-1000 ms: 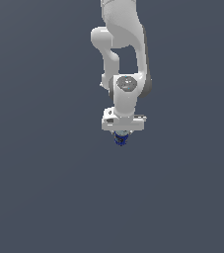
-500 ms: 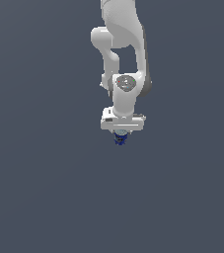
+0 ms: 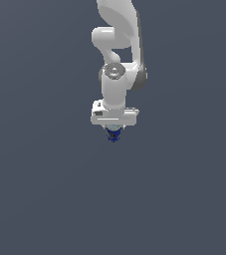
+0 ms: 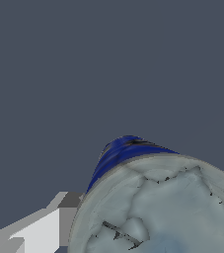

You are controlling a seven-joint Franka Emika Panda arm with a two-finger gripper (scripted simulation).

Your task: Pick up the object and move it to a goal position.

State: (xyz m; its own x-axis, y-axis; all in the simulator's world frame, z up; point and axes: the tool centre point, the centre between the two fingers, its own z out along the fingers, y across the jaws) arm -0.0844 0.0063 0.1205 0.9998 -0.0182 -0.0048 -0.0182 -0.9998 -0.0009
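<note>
My gripper (image 3: 114,130) pinches the can (image 3: 114,135) between its fingers; the can hangs just below the white hand, its pale top and dark blue lower part showing in the exterior view. In the wrist view the can (image 4: 148,202) fills the near corner, pale cracked top towards the camera, blue side beyond, one finger (image 4: 39,230) touching its side. Judgement: step in hand is the carry to the goal. No goal marker is visible, so I cannot say how far remains. To do it well: hold the squeeze steady, move smoothly without jerks, keep the wrist vertical so the narrow can does not twist out. Arm pose: upper links come down from the top of the exterior view, wrist pointing straight down, hand crosswise.
</note>
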